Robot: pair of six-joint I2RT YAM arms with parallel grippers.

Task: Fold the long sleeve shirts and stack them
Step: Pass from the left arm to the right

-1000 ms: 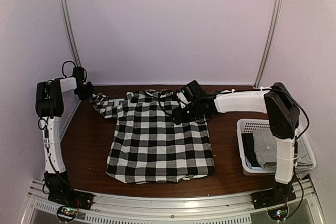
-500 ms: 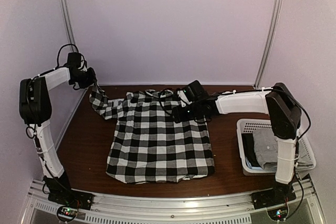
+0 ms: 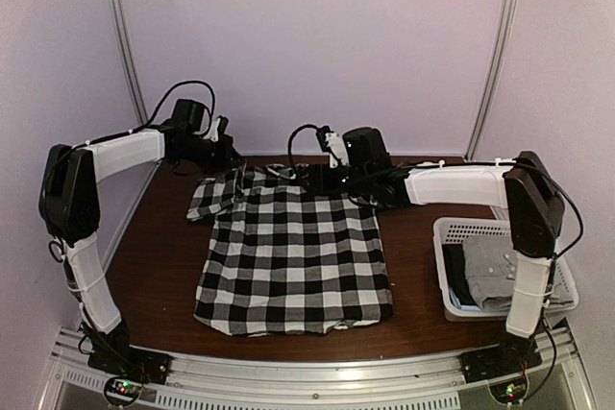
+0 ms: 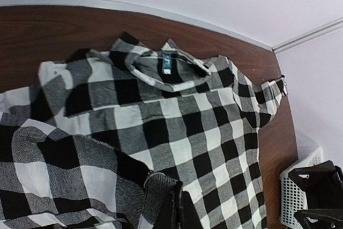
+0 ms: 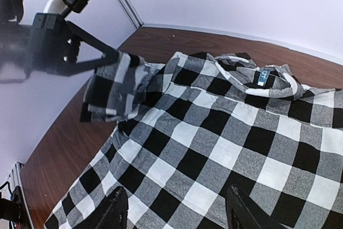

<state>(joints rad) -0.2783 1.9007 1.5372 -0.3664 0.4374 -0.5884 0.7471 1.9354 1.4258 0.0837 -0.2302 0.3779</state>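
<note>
Nearest you, the checked shirt [image 3: 293,256] lies flat on the tabletop [image 3: 163,256], front down as far as the top view shows. Its hem is towards the arm bases and its body is spread smooth. To your right, the white lattice basket [image 3: 471,228] sits on the tabletop just beside the right arm, apart from the checked shirt. The grey shirt [image 3: 488,266] is bundled inside it next to something dark that you can't identify from here. Further back, the collar [image 4: 161,71] points to the far edge, with a small blue label [image 4: 167,64] showing inside it. The right fingers [image 5: 113,210] are spread wide apart, holding nothing, and hover over the shirt's upper right part near the collar. You can't tell from these views whether they touch the cloth. The left fingers [image 4: 174,213] are pressed together on the sleeve [image 3: 213,194]. They hold it up off the tabletop at the far left, so the cloth hangs down from them onto the shirt's left shoulder. The other sleeve isn't clearly separable from the body in the top view.
</note>
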